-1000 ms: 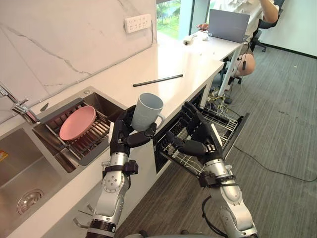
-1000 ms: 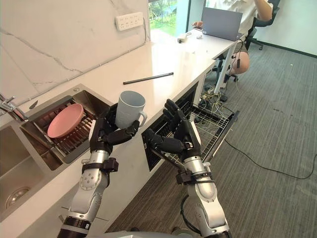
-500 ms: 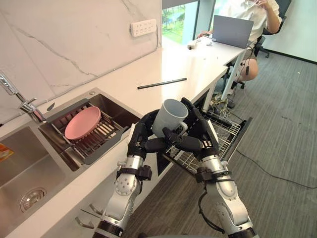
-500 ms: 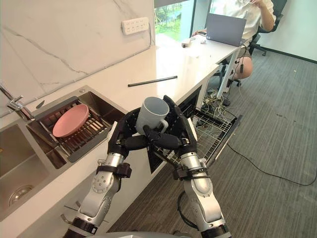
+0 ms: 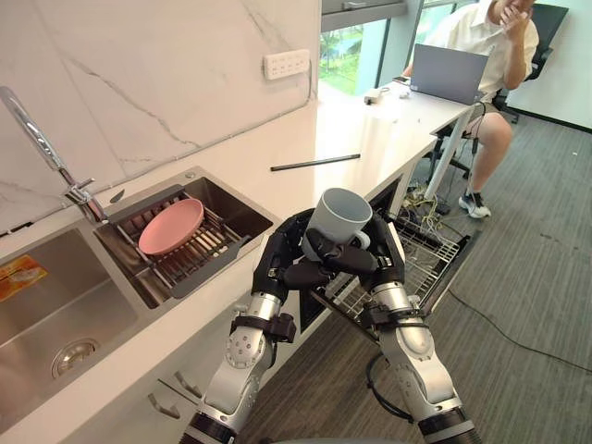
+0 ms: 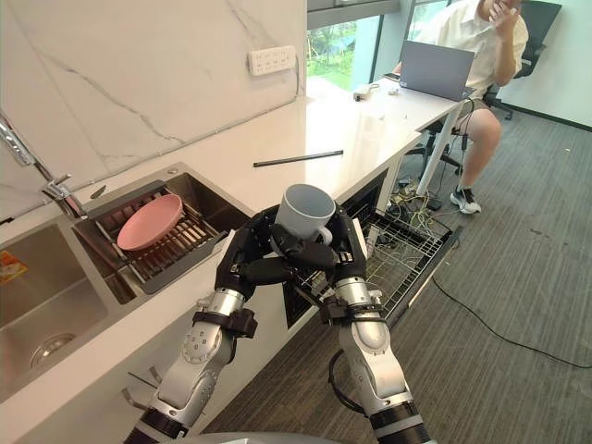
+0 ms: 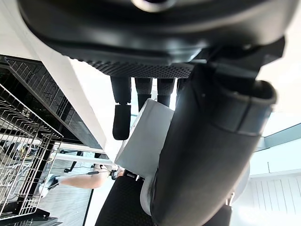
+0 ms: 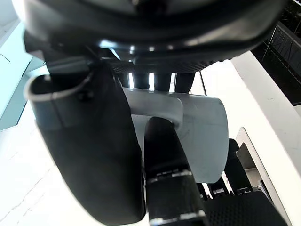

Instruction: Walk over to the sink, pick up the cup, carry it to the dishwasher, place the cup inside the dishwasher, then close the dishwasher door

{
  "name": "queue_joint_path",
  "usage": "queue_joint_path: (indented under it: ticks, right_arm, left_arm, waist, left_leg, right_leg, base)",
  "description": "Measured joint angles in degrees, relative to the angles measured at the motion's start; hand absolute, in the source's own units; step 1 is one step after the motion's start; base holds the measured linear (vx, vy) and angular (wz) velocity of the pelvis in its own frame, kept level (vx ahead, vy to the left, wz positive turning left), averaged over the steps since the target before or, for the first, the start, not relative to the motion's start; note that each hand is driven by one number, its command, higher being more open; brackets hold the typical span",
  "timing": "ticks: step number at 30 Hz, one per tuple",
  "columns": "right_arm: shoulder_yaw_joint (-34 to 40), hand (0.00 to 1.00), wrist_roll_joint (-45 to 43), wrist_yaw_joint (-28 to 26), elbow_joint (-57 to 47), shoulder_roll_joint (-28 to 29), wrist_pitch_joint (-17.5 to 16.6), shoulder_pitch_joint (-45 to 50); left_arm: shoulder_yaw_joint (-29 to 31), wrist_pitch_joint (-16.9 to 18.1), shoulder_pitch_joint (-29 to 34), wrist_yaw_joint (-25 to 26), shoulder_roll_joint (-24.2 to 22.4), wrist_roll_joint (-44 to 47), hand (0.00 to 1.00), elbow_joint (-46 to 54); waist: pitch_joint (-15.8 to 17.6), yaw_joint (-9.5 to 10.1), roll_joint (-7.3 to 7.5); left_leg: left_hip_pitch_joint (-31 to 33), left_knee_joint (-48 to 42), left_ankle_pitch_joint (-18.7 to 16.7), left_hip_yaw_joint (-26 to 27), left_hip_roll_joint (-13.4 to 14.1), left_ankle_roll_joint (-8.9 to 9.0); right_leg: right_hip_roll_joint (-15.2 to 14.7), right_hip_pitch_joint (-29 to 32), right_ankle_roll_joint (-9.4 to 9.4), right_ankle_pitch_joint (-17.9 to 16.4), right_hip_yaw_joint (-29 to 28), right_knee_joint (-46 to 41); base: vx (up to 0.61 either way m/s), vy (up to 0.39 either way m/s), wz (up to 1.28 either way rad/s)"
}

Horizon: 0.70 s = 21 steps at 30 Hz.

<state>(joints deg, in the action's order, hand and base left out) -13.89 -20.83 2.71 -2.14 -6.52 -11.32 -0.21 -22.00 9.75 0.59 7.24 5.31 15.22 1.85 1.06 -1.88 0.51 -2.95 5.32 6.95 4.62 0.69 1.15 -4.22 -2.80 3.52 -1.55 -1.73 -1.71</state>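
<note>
The white countertop carries a thin dark rod near its middle and a laptop toward 1 o'clock. A sink is set into it at 9 o'clock.

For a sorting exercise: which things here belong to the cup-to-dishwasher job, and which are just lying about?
Job: cup, gripped by left hand and right hand; open dishwasher.
Lying about: plate, black rod, laptop.
</note>
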Motion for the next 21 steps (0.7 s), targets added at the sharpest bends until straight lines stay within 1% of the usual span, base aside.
queue_joint_path:
  ticks: [1, 2, 7, 9, 11, 13, 18, 21]
  right_arm:
    - [0.04, 0.30, 0.00, -0.02, 0.00, 0.00, -0.09, -0.02]
    - [0.10, 0.30, 0.00, -0.05, 0.00, 0.00, -0.11, -0.02]
    - [1.25, 0.30, 0.21, -0.21, -0.04, 0.19, -0.12, -0.02]
    - [3.18, 0.30, 0.67, -0.11, -0.23, 0.77, -0.11, -0.20]
    - [5.29, 0.30, 0.82, 0.08, -0.67, 1.48, -0.11, -0.41]
    - [7.40, 0.30, 0.91, 0.36, -1.75, 2.11, -0.12, -0.40]
    - [14.02, 0.30, 3.86, 1.31, -5.80, 2.26, -0.41, -0.22]
    - [16.37, 0.30, 4.76, 1.43, -6.50, 2.29, -0.98, 0.51]
  left_arm:
    - [-0.05, 0.00, 0.00, 0.00, 0.00, 0.49, 0.30, 0.00]
    - [-0.09, 0.00, 0.00, 0.00, 0.00, 0.60, 0.90, 0.00]
    - [-0.94, 0.00, 0.00, -0.15, 0.00, 0.57, 0.90, 0.29]
    - [-1.06, 0.01, 0.10, -1.56, -0.02, 0.51, 0.90, 0.76]
    - [-0.78, 0.01, 0.53, -1.78, -0.03, 0.41, 0.90, 1.43]
    - [0.50, 0.02, 1.38, -1.78, -0.14, 0.29, 0.90, 2.67]
    - [8.18, 0.71, 3.81, -0.74, -2.09, -1.66, 0.90, 3.27]
    - [10.11, 0.71, 5.92, -0.64, -1.97, -1.46, 0.90, 4.67]
  waist:
    - [-0.01, 0.05, 0.01]
    - [-0.02, 0.09, 0.04]
    - [-0.28, 0.47, 0.43]
    - [-0.34, 0.95, 0.55]
    - [-0.33, 0.99, 0.56]
    - [-0.32, 0.92, 0.57]
    - [-0.31, 0.86, 0.59]
    - [-0.22, 0.88, 0.72]
  left_leg:
    - [0.04, 0.00, 0.05, -0.03, 0.00, 0.01]
    - [0.07, 0.00, 0.12, -0.07, 0.00, 0.01]
    - [0.42, -0.01, 0.24, -0.49, 0.01, 0.02]
    - [0.58, -0.02, 0.26, -0.53, 0.01, 0.02]
    - [0.58, -0.02, 0.26, -0.55, 0.00, 0.02]
    - [0.60, -0.02, 0.25, -0.55, 0.01, 0.02]
    - [0.57, 0.00, 0.25, -0.53, 0.07, 0.02]
    - [0.58, 0.01, 0.24, -0.52, 0.08, 0.03]
  right_leg:
    - [0.00, 0.00, -0.03, 0.03, 0.03, 0.06]
    - [-0.01, 0.00, -0.05, 0.06, 0.07, 0.08]
    - [-0.01, 0.03, -0.04, 0.24, 0.46, 0.35]
    - [-0.01, -0.02, -0.01, 0.56, 0.51, 0.76]
    - [-0.02, -0.09, 0.02, 0.62, 0.53, 0.75]
    - [-0.01, -0.10, 0.03, 0.70, 0.52, 0.75]
    - [0.03, -0.12, 0.04, 0.69, 0.51, 0.75]
    - [0.01, -0.12, 0.06, 0.68, 0.52, 0.77]
  base:
    - [-0.03, -0.002, 0.03]
    - [0.00, 0.000, 0.00]
    - [-0.01, -0.004, 0.04]
    - [0.00, 0.000, 0.00]
    - [0.00, 0.000, 0.00]
    - [0.00, 0.000, 0.00]
    - [0.00, 0.000, 0.00]
    - [0.00, 0.000, 0.00]
